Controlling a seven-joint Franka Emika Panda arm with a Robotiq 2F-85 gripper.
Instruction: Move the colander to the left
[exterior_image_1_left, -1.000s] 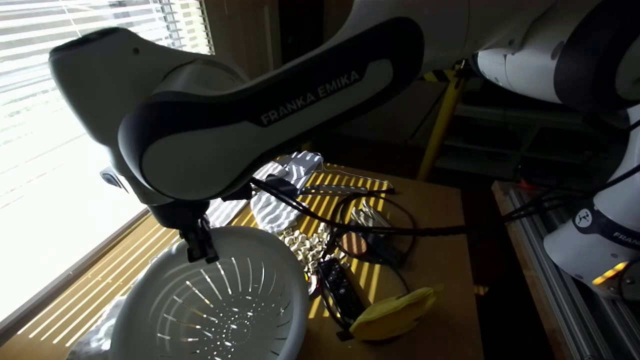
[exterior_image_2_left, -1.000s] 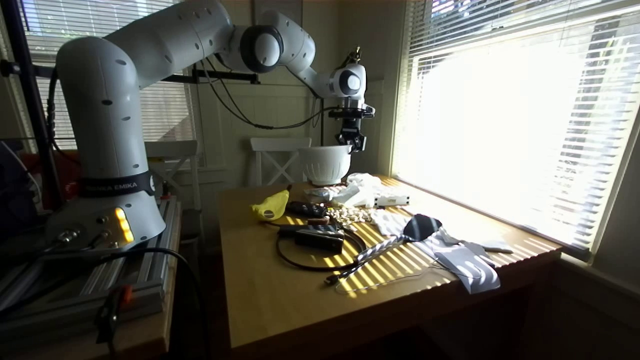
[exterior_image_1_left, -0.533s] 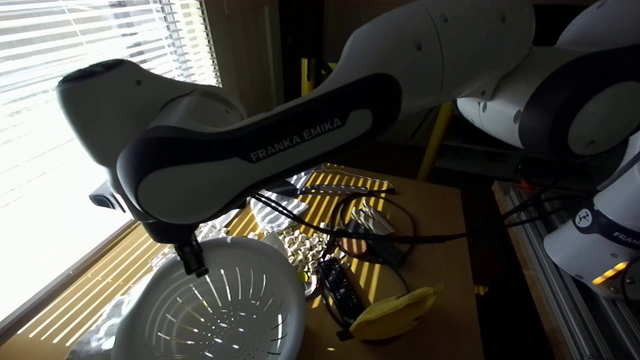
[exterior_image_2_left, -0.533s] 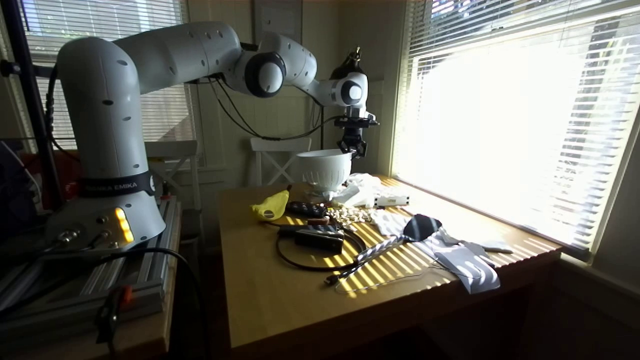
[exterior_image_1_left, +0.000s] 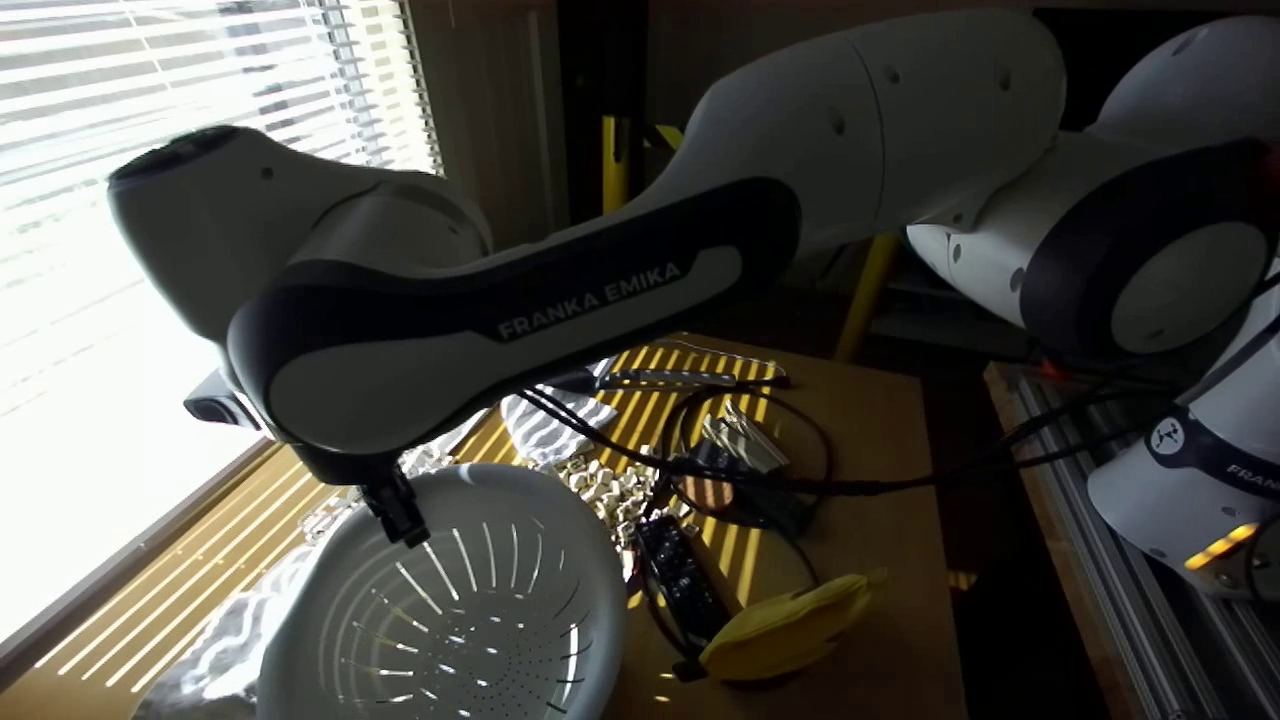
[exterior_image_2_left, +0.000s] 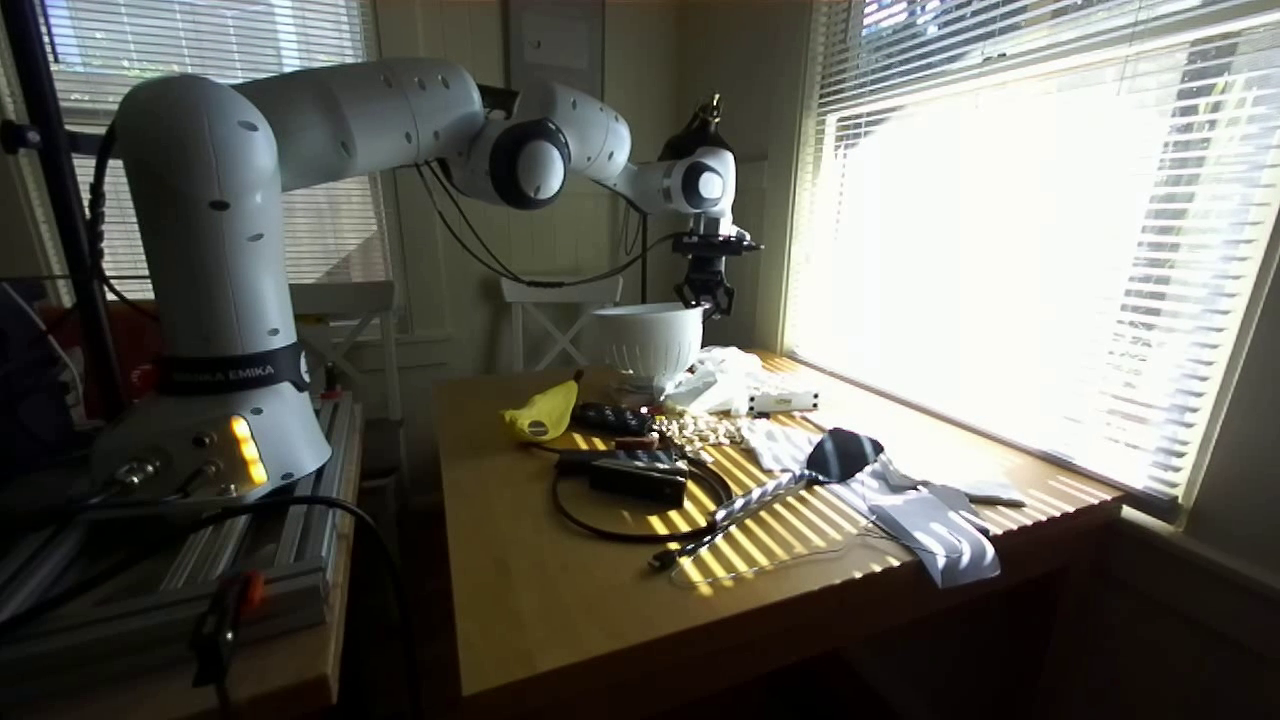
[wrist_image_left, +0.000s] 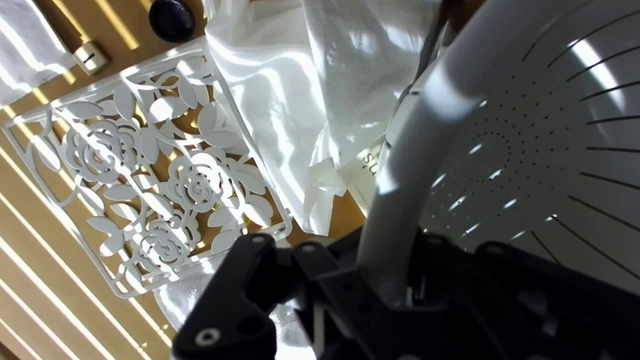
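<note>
White plastic colander (exterior_image_1_left: 465, 610), slotted, pinched at its eleven o'clock edge by the black gripper (exterior_image_1_left: 402, 527) in an exterior view; yellow object (exterior_image_1_left: 790, 630) at three o'clock.

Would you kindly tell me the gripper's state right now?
The gripper is closed, holding the large white round plastic colander by its rim.

Smooth white segmented arm with round black joint bands (exterior_image_2_left: 400, 112) rises upright from its broad base (exterior_image_2_left: 215, 425), runs outward nearly level, then slopes down to the white rounded wrist (exterior_image_2_left: 690, 187). Below that, black two-fingered gripper (exterior_image_2_left: 709, 308) hangs pointing down. In wrist view, dark hinged fingers (wrist_image_left: 330, 277) clamped, slightly apart.
</note>
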